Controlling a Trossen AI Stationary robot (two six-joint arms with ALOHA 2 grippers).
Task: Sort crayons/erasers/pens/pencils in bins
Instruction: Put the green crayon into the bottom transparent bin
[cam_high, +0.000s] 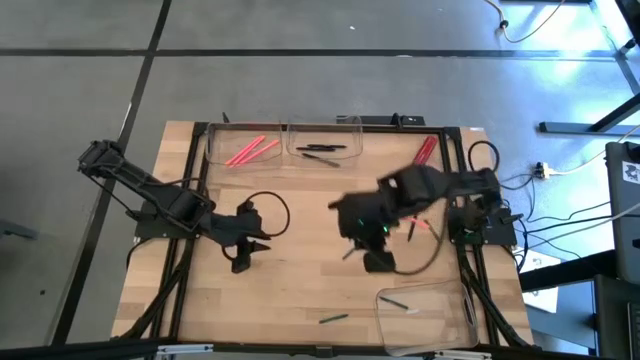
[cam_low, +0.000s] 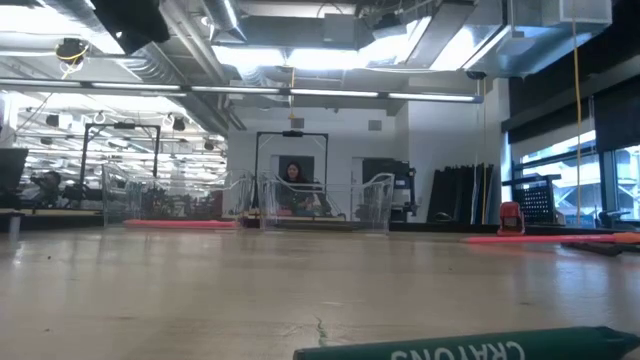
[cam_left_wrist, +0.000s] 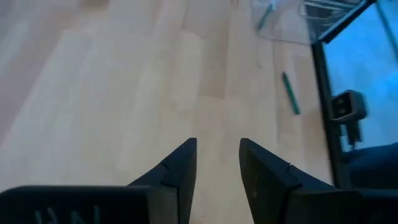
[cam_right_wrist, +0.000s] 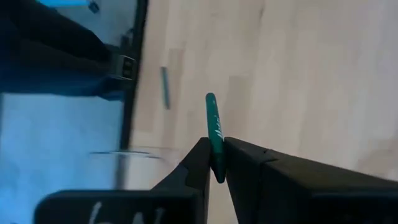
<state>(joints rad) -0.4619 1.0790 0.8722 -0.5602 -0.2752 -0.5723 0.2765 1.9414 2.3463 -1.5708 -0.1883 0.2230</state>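
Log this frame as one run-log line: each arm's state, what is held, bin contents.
right gripper: shut on green crayon, mid-table | left gripper: open, empty, above bare wood | near bin: one stick | loose green crayon near front edge

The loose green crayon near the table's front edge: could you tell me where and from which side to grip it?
Grip the green crayon at its middle, coming straight down, fingers closing across its thin width. It lies flat on the bare table, apart from the near bin, so both long sides look free.

Grey concrete floor (cam_high: 300, 90) seen around wooden table (cam_high: 300, 280); ceiling strip lights (cam_low: 300, 92), exposed ducts, and possibly a seated person (cam_low: 293, 180) noted behind.
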